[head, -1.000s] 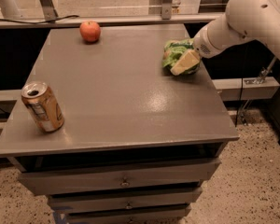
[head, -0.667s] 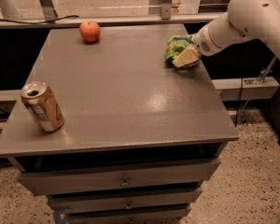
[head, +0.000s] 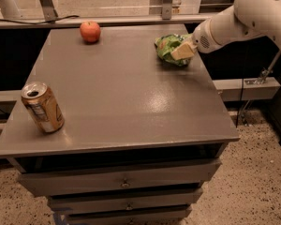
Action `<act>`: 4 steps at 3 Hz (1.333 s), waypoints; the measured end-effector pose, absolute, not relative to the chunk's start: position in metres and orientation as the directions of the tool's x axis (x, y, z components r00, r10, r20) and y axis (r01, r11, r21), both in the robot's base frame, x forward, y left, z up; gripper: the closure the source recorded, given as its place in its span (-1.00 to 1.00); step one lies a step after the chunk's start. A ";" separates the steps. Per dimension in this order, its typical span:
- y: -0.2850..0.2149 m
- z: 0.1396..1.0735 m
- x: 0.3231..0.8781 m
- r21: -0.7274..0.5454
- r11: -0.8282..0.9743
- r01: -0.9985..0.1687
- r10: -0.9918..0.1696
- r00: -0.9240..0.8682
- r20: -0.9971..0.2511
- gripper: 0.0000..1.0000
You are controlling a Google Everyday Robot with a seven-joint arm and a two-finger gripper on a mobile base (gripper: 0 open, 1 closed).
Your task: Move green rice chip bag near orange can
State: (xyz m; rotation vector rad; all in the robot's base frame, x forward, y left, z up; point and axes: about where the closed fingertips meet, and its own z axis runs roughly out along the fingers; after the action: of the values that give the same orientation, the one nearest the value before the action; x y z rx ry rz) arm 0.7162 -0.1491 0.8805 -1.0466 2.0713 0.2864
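The green rice chip bag (head: 167,47) is crumpled at the far right of the grey table (head: 117,102). My gripper (head: 181,51) reaches in from the right on the white arm (head: 234,18) and is shut on the bag's right side. A pale finger (head: 183,50) lies over the foil. The bag sits at or just above the tabletop. The orange can (head: 42,108) stands at the front left corner, far from the bag.
A red-orange apple (head: 90,31) sits at the back of the table, left of the bag. The table has drawers (head: 124,182) below its front edge. A rail (head: 131,18) runs behind the table. Speckled floor lies to the right.
The gripper and the bag have moved together to the left and towards the back of the table. The can and the apple have not moved.
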 end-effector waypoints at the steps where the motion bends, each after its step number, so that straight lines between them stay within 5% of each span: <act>1: -0.121 0.901 0.695 -0.117 0.577 -0.808 -0.558 -0.285 -0.779 1.00; 4: -0.079 0.927 0.651 -0.178 0.426 -0.887 -0.567 -0.108 -0.817 1.00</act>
State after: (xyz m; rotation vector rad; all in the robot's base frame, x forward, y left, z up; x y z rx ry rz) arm 0.6511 -0.0788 0.9274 -1.2516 1.7934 0.4536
